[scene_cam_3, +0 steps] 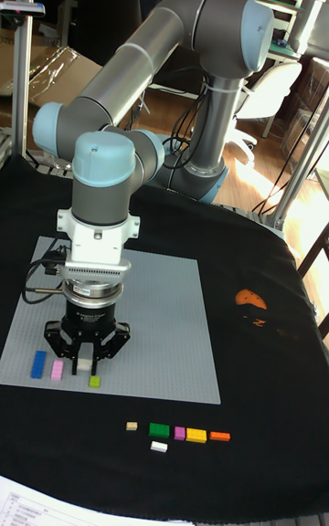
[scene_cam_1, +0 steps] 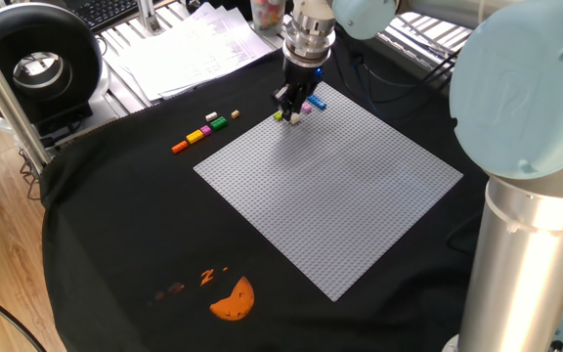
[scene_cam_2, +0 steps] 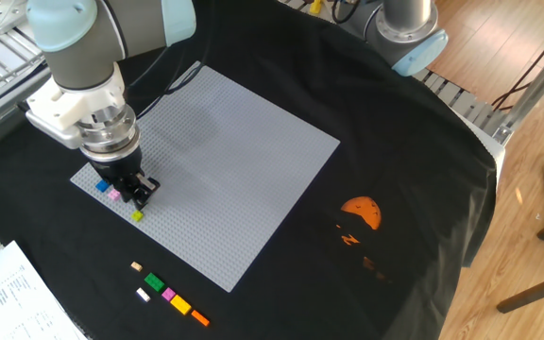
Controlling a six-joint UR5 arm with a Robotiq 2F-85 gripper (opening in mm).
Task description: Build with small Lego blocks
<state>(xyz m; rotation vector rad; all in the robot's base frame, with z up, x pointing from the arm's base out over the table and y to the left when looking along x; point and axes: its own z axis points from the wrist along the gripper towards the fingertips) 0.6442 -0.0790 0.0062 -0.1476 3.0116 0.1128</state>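
Note:
My gripper stands low over the near-left corner of the grey baseplate, shut on a small whitish block that rests on the studs. On the plate beside it are a blue block, a pink block and a lime block. In the other fixed view the gripper hides the held block. The lime block lies just in front of it. In one fixed view the gripper is at the plate's far corner.
Off the plate, on the black cloth, lies a row of loose blocks: tan, green, white, pink, yellow, orange. An orange half-round print marks the cloth. Papers lie beyond the cloth edge.

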